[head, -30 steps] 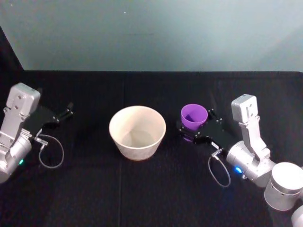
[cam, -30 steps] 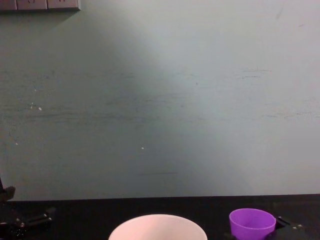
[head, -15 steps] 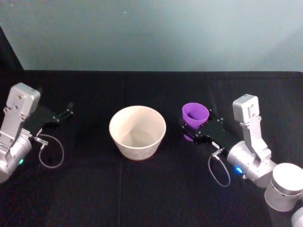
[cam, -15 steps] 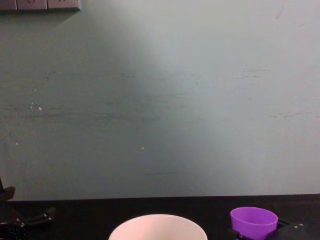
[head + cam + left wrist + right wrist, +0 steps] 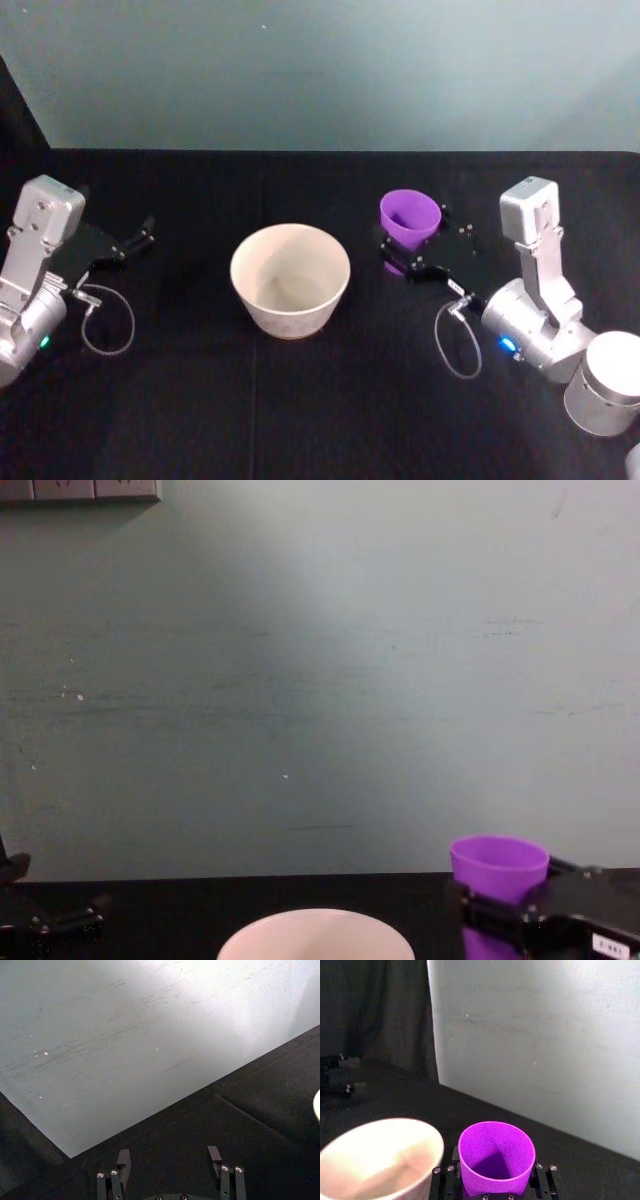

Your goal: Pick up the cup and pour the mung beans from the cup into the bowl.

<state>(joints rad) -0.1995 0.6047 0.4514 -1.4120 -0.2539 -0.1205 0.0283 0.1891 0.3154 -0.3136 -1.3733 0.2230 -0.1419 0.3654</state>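
Small purple plastic cup [image 5: 410, 218]: newly raised off your black worktop [image 5: 300, 400], right gripper [image 5: 408, 262] jaws clamped round it, at 3 o'clock of the wide white bowl [image 5: 290, 278]; tilt next. Left gripper [image 5: 138, 240] parked at 9 o'clock, jaws apart, empty.

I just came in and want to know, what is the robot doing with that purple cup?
The robot's right hand grips the purple cup, holding it upright just right of the white bowl. Nothing is being poured yet. The left hand rests open at the left side of the table, holding nothing.
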